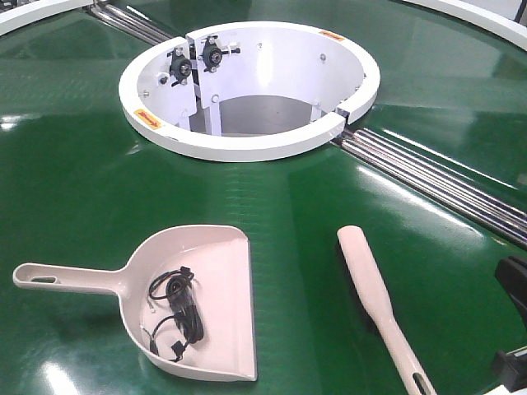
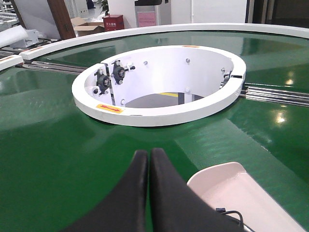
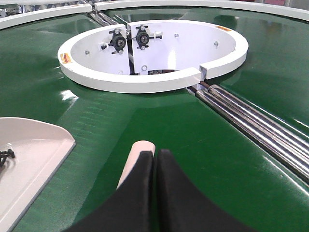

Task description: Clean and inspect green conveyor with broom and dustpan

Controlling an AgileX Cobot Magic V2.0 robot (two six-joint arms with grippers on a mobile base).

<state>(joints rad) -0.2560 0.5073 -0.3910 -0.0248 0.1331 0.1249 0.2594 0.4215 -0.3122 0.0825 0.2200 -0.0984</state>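
Resting flat on the conveyor, both items within easy reach of the arms: dustpan to the left with lip toward the right and handle pointing left, broom to the right, bristles down, handle trailing toward the near edge. Lying well apart, neither touching the other, neither lifted. Tangled inside the pan, a black cord, presumably debris already gathered or awaiting disposal.

Hovering above the belt, left tool clenched on nothing, tips pressed together, just beside the pan's rear corner in the left wrist view. Likewise the right tool, fingers pinched together and empty, held back from the broom head, whose rounded end peeks out beyond the tips. Probably lined up this way so each arm can take its own implement, though neither can grasp before spreading.

Beyond, the white ring around the central opening and the chrome rollers running out to the right, with no loose litter visible on the green
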